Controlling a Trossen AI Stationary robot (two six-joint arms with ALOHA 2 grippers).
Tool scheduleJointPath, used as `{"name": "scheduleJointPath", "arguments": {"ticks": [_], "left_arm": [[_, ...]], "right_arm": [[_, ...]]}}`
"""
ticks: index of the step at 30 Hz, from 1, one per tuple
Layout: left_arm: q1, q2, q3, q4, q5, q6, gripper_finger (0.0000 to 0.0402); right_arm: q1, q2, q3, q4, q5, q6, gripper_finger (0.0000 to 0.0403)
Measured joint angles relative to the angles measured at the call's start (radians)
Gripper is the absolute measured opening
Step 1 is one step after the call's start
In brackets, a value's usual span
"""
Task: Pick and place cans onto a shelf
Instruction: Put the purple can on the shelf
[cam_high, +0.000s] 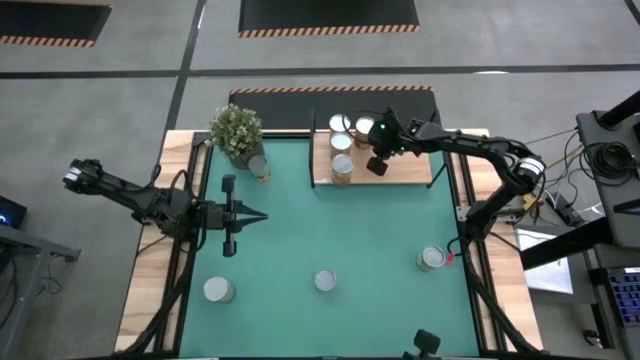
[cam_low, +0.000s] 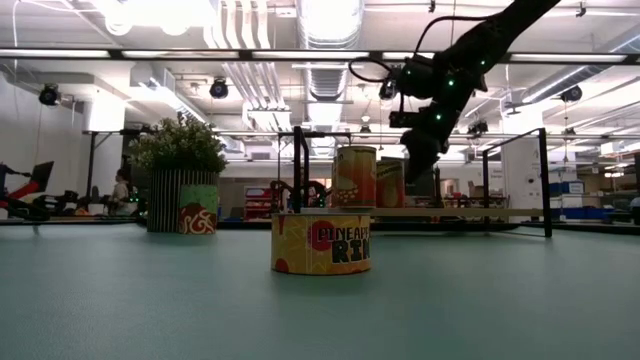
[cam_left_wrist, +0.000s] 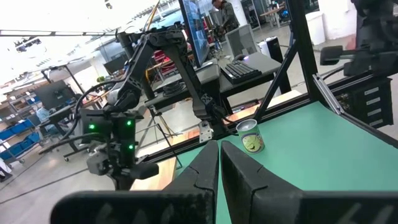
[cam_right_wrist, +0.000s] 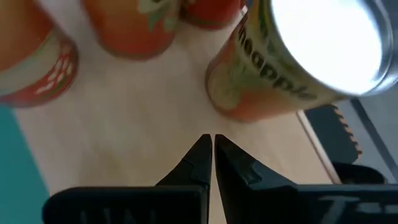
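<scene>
The shelf (cam_high: 400, 168), a light-wood board with a black frame, lies at the mat's far edge and bears several cans (cam_high: 342, 170) on its left part. My right gripper (cam_high: 377, 168) hovers shut above the board, tilted down, just right of those cans. In its wrist view the shut fingertips (cam_right_wrist: 213, 142) point at bare wood in front of a pineapple can (cam_right_wrist: 298, 56). My left gripper (cam_high: 264, 216) waits shut and level over the mat's left side. Three cans (cam_high: 219, 290) (cam_high: 325, 281) (cam_high: 432, 258) stand on the mat in its front half, and another (cam_high: 259, 167) stands beside the plant.
A potted plant (cam_high: 236, 132) stands at the mat's far left corner, next to the shelf. The shelf's black uprights (cam_low: 545, 180) rise at its ends. The green mat (cam_high: 330, 230) is bare in its middle. In the low view, one can (cam_low: 321, 243) stands in front of the shelf.
</scene>
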Motion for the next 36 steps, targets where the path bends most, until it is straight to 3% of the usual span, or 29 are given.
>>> {"name": "scheduleJointPath", "arguments": {"ticks": [6,11,15,17,25,36], "left_arm": [[0.000,0.000,0.000,0.000,0.000,-0.004,0.0000],[0.000,0.000,0.000,0.001,-0.012,-0.064,0.0000],[0.000,0.017,0.000,0.012,-0.221,-0.204,0.0000],[0.001,0.030,0.001,0.006,-0.278,-0.270,0.0000],[-0.001,0.178,0.135,-0.099,-0.082,-0.327,0.0000],[-0.003,0.348,0.261,-0.260,-0.068,-0.378,0.0000]], "right_arm": [[0.062,-0.096,0.000,-0.090,0.001,0.061,0.0009],[0.190,-0.231,0.000,-0.118,0.001,0.137,0.0009],[0.332,-0.323,-0.005,-0.113,0.000,0.189,0.0009],[0.406,-0.353,-0.006,-0.112,0.001,0.219,0.0009],[0.668,-0.399,-0.001,-0.195,0.003,0.362,0.0009],[0.880,-0.392,0.007,-0.656,-0.148,0.975,0.0009]]}}
